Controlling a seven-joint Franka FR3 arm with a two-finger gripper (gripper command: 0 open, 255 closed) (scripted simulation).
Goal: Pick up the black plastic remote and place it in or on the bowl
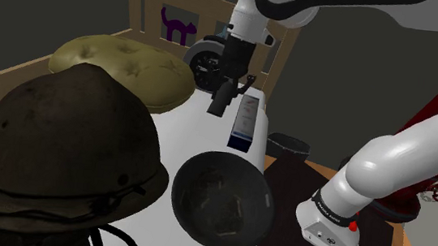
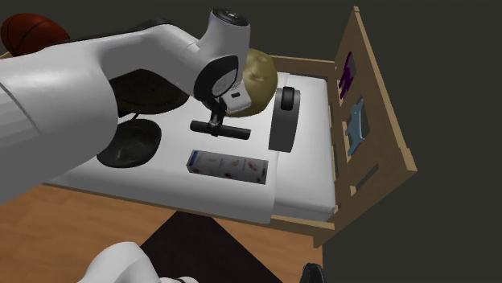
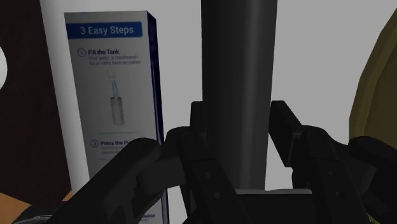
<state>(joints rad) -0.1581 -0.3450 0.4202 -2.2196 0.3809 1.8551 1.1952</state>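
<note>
The flat white surface (image 1: pixel 192 130) carried a round, dull dark bowl (image 1: pixel 223 200) and an oblong blue-and-white printed carton (image 1: pixel 246 122). The black two-finger gripper (image 3: pixel 240 127) pinched a long, smooth black remote (image 3: pixel 238 76) beside the carton, apart from the bowl.

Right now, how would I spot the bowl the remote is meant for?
Look at the white surface in the shoulder view. On its near edge, right of the big domed hat, sits the bowl: dark, round and hollow, unlike the flat printed box behind it.
</note>
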